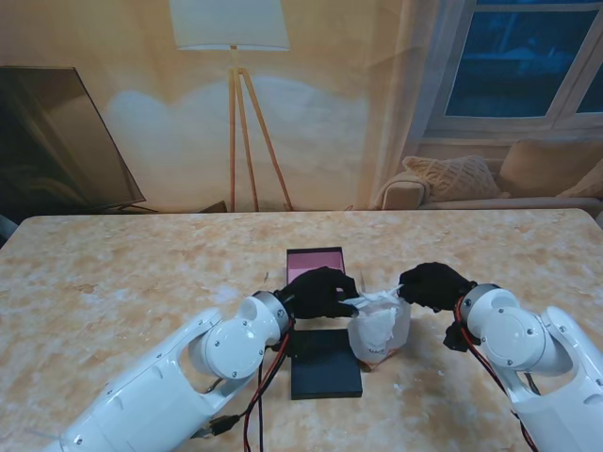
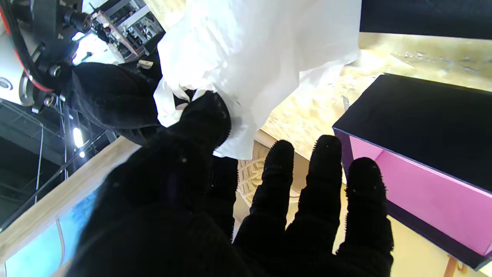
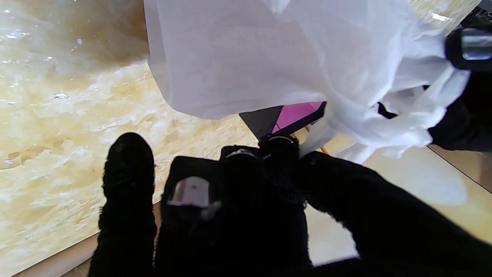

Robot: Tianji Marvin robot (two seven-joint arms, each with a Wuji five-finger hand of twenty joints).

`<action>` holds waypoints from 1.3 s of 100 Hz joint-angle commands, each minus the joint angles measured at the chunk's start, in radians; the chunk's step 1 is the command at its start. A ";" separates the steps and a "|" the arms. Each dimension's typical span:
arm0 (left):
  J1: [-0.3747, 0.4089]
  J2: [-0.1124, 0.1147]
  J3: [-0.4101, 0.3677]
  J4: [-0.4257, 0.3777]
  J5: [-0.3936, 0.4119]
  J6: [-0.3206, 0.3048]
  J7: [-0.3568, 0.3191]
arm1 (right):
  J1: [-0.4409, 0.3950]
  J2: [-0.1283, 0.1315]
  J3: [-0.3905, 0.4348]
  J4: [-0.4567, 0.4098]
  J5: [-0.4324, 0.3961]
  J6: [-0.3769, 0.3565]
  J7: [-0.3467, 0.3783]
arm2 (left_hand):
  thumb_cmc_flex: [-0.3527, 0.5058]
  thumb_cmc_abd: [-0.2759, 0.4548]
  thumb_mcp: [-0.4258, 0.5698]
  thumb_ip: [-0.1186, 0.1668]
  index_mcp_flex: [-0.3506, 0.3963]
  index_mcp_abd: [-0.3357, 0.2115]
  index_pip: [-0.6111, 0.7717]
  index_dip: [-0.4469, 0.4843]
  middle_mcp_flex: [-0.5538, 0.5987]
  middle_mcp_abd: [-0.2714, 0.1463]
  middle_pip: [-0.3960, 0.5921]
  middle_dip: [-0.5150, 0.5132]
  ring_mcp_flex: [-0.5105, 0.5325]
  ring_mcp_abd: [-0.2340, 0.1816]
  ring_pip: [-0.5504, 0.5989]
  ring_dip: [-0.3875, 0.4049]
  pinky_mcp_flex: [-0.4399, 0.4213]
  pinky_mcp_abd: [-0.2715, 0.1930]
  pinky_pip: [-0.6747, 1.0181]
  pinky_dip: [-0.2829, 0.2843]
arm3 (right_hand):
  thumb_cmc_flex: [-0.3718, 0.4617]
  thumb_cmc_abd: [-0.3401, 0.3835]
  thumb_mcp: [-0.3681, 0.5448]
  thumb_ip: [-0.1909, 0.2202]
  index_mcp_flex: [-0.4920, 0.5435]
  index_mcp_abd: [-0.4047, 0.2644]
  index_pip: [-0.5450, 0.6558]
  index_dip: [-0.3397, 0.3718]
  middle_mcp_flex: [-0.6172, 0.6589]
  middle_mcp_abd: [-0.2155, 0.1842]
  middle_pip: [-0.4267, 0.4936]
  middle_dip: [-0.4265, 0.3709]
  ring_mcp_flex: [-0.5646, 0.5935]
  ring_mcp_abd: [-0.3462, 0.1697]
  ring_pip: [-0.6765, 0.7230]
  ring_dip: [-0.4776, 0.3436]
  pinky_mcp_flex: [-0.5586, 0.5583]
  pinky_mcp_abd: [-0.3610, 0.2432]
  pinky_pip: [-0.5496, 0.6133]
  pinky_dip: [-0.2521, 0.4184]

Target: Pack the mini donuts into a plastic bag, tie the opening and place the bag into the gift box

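Observation:
A white plastic bag (image 1: 379, 330) with donuts showing orange at its bottom stands on the table between my hands. My left hand (image 1: 318, 292) in a black glove pinches the bag's top from the left; thumb and forefinger are closed on the plastic (image 2: 238, 77). My right hand (image 1: 431, 284) pinches the other side of the top, its fingers closed on the plastic (image 3: 388, 127). The gift box (image 1: 315, 262), dark outside and pink inside, sits open just beyond my left hand; its side shows as the gift box (image 2: 430, 192). The donuts themselves are mostly hidden by the bag.
A flat dark lid (image 1: 325, 363) lies on the table nearer to me, left of the bag. The beige marble table top (image 1: 122, 273) spreads wide on both sides. Red and black cables (image 1: 259, 395) hang under my left forearm.

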 commanded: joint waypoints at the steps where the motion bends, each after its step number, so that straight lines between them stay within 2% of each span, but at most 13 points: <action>1: 0.014 -0.002 -0.010 -0.009 -0.020 -0.001 -0.011 | -0.007 -0.003 -0.004 -0.001 -0.007 0.007 0.016 | 0.045 0.018 -0.015 0.000 0.050 -0.050 0.045 -0.025 0.022 -0.026 0.014 0.007 0.011 -0.012 0.025 0.016 -0.014 -0.001 0.005 -0.013 | 0.033 0.082 0.147 0.127 0.070 -0.138 0.053 -0.008 0.032 0.011 0.029 0.001 0.033 -0.015 0.050 0.020 0.003 -0.001 0.008 0.008; 9: 0.019 -0.003 -0.017 -0.003 -0.018 -0.010 -0.005 | -0.003 -0.002 -0.007 0.005 -0.011 0.014 0.019 | 0.051 -0.006 -0.003 -0.007 0.076 -0.036 0.040 -0.051 0.036 -0.040 0.027 0.012 0.018 -0.015 0.029 0.018 -0.012 0.001 0.004 -0.013 | 0.030 0.085 0.149 0.131 0.071 -0.137 0.054 -0.008 0.032 0.011 0.029 0.001 0.034 -0.014 0.051 0.020 0.003 -0.001 0.008 0.008; 11: 0.020 -0.003 -0.018 0.000 -0.016 -0.013 -0.002 | -0.002 -0.002 -0.007 0.007 -0.012 0.017 0.019 | 0.039 -0.018 0.029 -0.019 0.081 -0.034 0.046 -0.066 0.038 -0.044 0.033 0.014 0.021 -0.016 0.033 0.021 -0.010 0.001 0.005 -0.013 | 0.030 0.085 0.149 0.132 0.072 -0.137 0.055 -0.008 0.033 0.011 0.030 0.001 0.034 -0.014 0.051 0.020 0.003 -0.001 0.008 0.008; 19: 0.023 -0.003 -0.025 0.006 -0.019 -0.016 0.000 | 0.004 -0.002 -0.010 0.014 -0.018 0.024 0.019 | 0.037 -0.036 0.051 -0.029 0.100 -0.027 0.039 -0.086 0.056 -0.059 0.045 0.017 0.028 -0.016 0.036 0.022 -0.009 0.000 0.005 -0.013 | 0.027 0.087 0.151 0.137 0.074 -0.137 0.056 -0.008 0.033 0.012 0.031 0.001 0.034 -0.013 0.053 0.020 0.003 -0.001 0.008 0.008; 24: 0.023 -0.002 -0.028 0.009 -0.024 -0.015 -0.003 | 0.007 -0.002 -0.011 0.019 -0.020 0.028 0.020 | 0.023 -0.053 0.089 -0.048 0.114 -0.022 0.037 -0.105 0.070 -0.072 0.051 0.014 0.036 -0.017 0.039 0.023 -0.004 0.002 0.004 -0.015 | 0.026 0.089 0.154 0.140 0.076 -0.137 0.057 -0.007 0.034 0.014 0.031 0.001 0.034 -0.011 0.054 0.020 0.002 -0.001 0.008 0.007; 37: 0.020 0.001 -0.031 0.021 -0.029 -0.023 -0.017 | 0.015 -0.001 -0.016 0.032 -0.025 0.036 0.025 | 0.011 -0.072 0.122 -0.064 0.135 -0.014 0.028 -0.131 0.090 -0.093 0.061 0.011 0.046 -0.018 0.042 0.022 0.006 0.001 0.009 -0.017 | 0.021 0.093 0.157 0.149 0.079 -0.137 0.058 -0.007 0.035 0.016 0.033 0.002 0.034 -0.009 0.056 0.020 0.001 0.000 0.007 0.007; 74: 0.015 0.005 -0.033 0.038 -0.033 -0.019 -0.035 | 0.024 -0.001 -0.031 0.063 -0.031 0.060 0.021 | 0.006 -0.081 0.141 -0.076 0.145 -0.007 0.025 -0.143 0.106 -0.094 0.065 0.004 0.049 -0.018 0.045 0.024 0.013 -0.004 0.016 -0.019 | 0.014 0.102 0.164 0.167 0.087 -0.138 0.060 -0.006 0.038 0.025 0.034 0.004 0.033 -0.003 0.059 0.021 -0.003 0.001 0.005 0.007; 109: 0.014 0.012 -0.035 0.055 -0.043 -0.046 -0.058 | 0.022 0.000 -0.039 0.068 -0.043 0.077 0.023 | 0.002 -0.084 0.150 -0.081 0.147 -0.005 0.032 -0.131 0.087 -0.087 0.094 0.031 0.028 -0.025 0.062 0.043 0.010 -0.023 0.027 -0.020 | 0.010 0.106 0.166 0.177 0.090 -0.138 0.061 -0.004 0.040 0.028 0.033 0.008 0.032 -0.002 0.061 0.021 -0.004 0.000 0.005 0.006; 130: 0.007 0.013 -0.030 0.069 -0.049 -0.061 -0.067 | 0.027 0.001 -0.047 0.076 -0.051 0.087 0.027 | 0.001 -0.087 0.162 -0.083 0.143 -0.007 0.037 -0.098 0.044 -0.080 0.060 0.029 -0.025 -0.034 -0.011 0.002 -0.010 -0.043 0.007 -0.033 | 0.008 0.108 0.167 0.181 0.090 -0.140 0.061 -0.004 0.040 0.029 0.032 0.010 0.032 -0.001 0.062 0.022 -0.005 -0.001 0.004 0.006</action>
